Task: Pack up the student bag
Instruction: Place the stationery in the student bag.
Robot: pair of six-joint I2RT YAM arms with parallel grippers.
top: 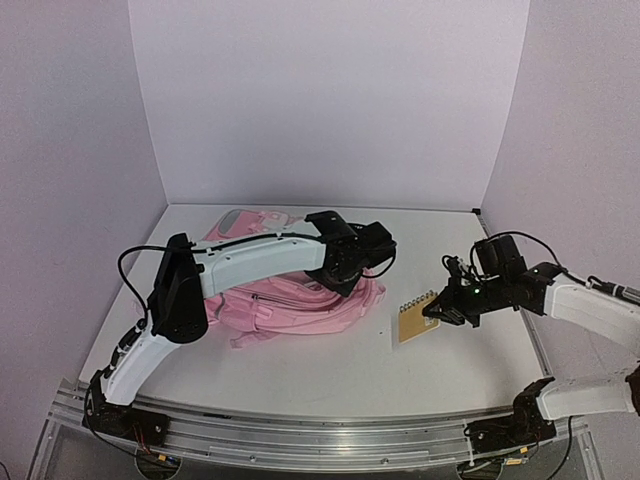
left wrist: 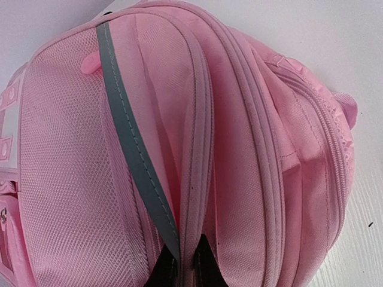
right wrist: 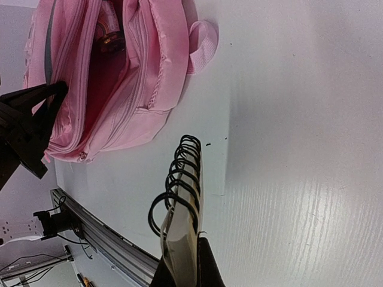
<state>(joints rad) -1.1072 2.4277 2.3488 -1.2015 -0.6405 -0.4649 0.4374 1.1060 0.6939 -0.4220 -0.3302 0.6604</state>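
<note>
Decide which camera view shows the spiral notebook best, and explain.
The top external view: the notebook shows its whole brown cover, held in the right gripper. The right wrist view shows it edge-on, just wire rings and page edges. The left wrist view shows only the pink bag.

- The student bag (top: 290,300) is seen in soft pink throughout, zip tracks and straps included.
- A grey strip (left wrist: 131,143), marked by a line of pale stitching, is shown on the bag's side.
- A pink mesh panel (left wrist: 66,179) of fine weave is shown beside it.
- The notebook (top: 415,322) is covered in tan brown; its spiral binding (right wrist: 176,173) is black.
- The table (top: 300,375) is white, faintly streaked.
- The arms (top: 260,258) are white with black joints; the left claw (top: 348,272) and right claw (top: 440,310) are black.
</note>
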